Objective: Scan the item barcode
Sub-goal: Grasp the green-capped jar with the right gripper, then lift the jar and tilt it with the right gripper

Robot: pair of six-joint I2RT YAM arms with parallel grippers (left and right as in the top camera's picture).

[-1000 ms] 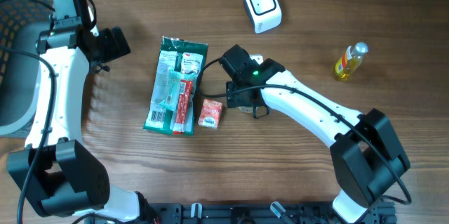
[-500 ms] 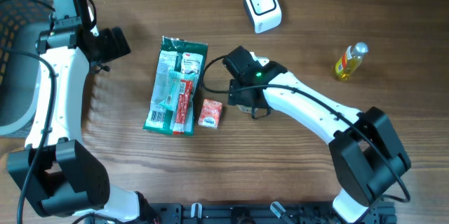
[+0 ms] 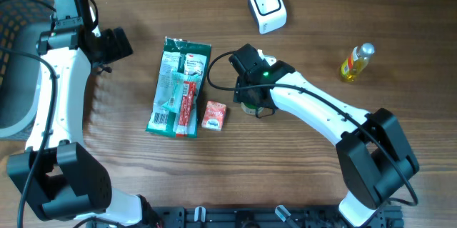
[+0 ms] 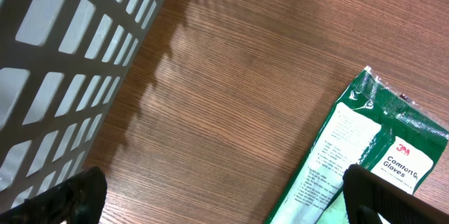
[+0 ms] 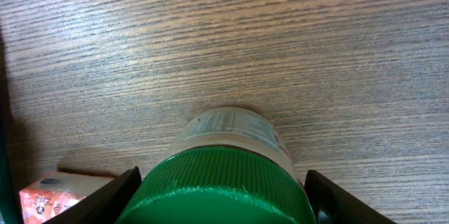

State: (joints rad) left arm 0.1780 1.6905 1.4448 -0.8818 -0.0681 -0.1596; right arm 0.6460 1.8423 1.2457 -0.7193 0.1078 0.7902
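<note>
Right gripper (image 5: 222, 199) is straddling the jar (image 5: 228, 129), grip uncertain, risking toppling it if off-centre; left gripper (image 4: 235, 199) is gaping.

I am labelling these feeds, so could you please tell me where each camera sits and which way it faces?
Overhead: fixed above the table, looking straight down; both arms, scanner and glove packet show.
Left wrist: on the left arm, angled down at basket and table; its open fingers show.
Right wrist: low over a green-lidded jar; its fingers flank the lid.
Shared: overhead and left wrist both show the glove packet.
</note>
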